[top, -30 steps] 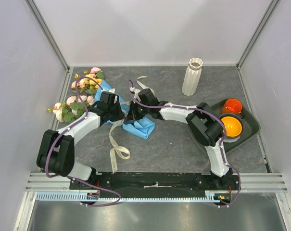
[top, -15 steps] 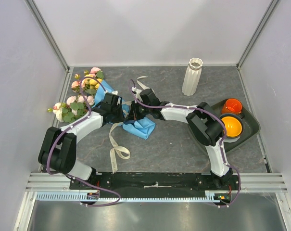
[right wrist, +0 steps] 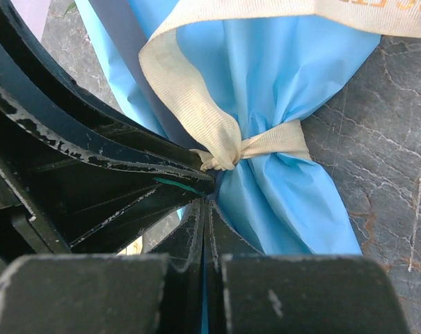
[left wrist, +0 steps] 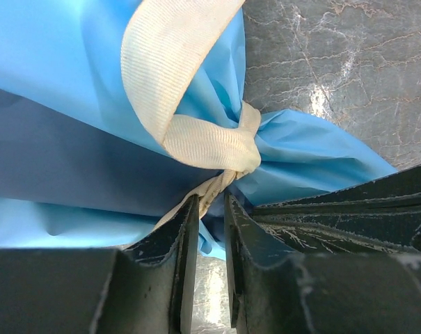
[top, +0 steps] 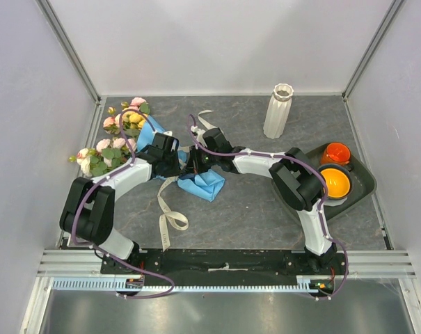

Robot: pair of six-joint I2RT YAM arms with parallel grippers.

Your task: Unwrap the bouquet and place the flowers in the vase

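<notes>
The bouquet lies at the left, its blue paper point(top: 204, 185) gathered by a knotted cream ribbon point(left wrist: 210, 146). The flowers point(top: 124, 120) spread out by the left wall, with a second cluster point(top: 97, 157) nearer. Both grippers meet at the knot. My left gripper point(left wrist: 210, 202) is narrowly open, its tips right under the knot, and a ribbon strand passes its left fingertip. My right gripper point(right wrist: 205, 205) is shut, with a sliver of blue paper pinched between its fingers just below the knot point(right wrist: 227, 156). The white ribbed vase point(top: 280, 111) stands upright at the back right.
A loose ribbon tail point(top: 170, 217) trails toward the near edge. A dark tray point(top: 362, 182) with orange cups sits at the right. The left gripper's fingers point(right wrist: 92, 139) crowd the right wrist view. Walls close in on three sides.
The left gripper has stayed at the knot, and its jaws have parted slightly. The right arm has stayed put.
</notes>
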